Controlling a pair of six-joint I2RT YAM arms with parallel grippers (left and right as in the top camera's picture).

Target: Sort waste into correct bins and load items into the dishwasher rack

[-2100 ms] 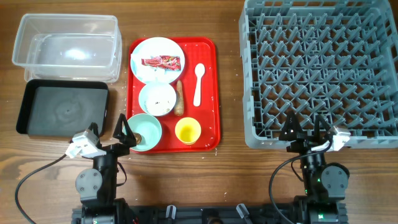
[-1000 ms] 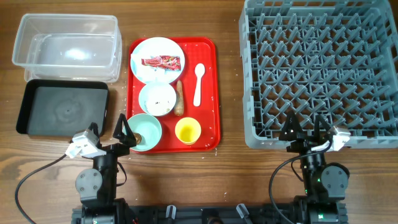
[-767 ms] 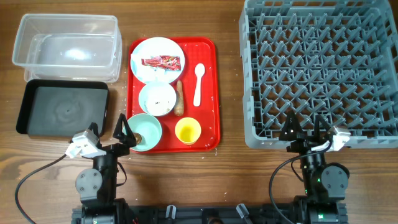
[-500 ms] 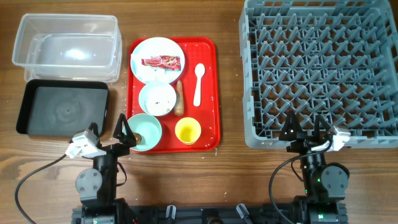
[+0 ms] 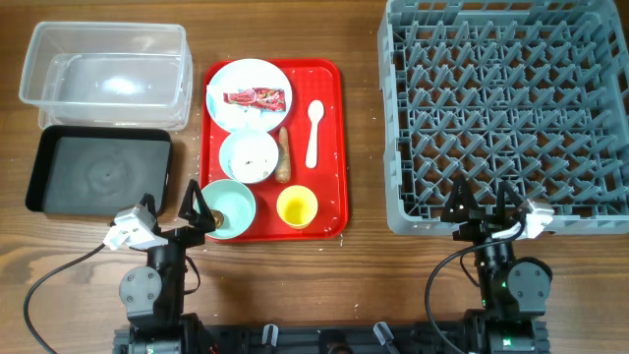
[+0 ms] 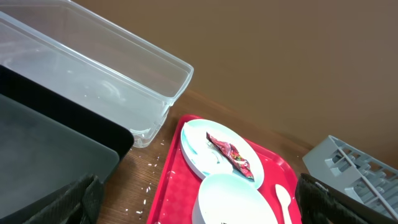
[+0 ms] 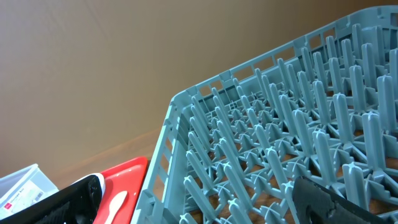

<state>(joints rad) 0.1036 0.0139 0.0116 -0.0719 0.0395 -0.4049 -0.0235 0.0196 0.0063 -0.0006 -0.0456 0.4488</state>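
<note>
On the red serving tray (image 5: 329, 147) stand a pale plate (image 5: 250, 74) with a red wrapper (image 5: 257, 97), a white bowl (image 5: 248, 155), a teal bowl (image 5: 228, 206), a yellow cup (image 5: 296, 206), a white spoon (image 5: 314, 133) and a sausage stick (image 5: 283, 155). The clear tub (image 5: 106, 74) and the black tray (image 5: 98, 172) lie to the left, the grey rack (image 5: 506, 113) to the right. My left gripper (image 5: 197, 205) is open and empty beside the teal bowl. My right gripper (image 5: 481, 197) is open and empty at the rack's near edge. The tissue is on the plate by the wrapper.
The left wrist view shows the tub (image 6: 93, 68), the black tray (image 6: 50, 143), the plate (image 6: 199, 140), the wrapper (image 6: 231, 154), the white bowl (image 6: 233, 199) and loose rice (image 6: 146, 190) on the wood. The right wrist view shows the rack's pegs (image 7: 280, 137) and the spoon (image 7: 115, 202).
</note>
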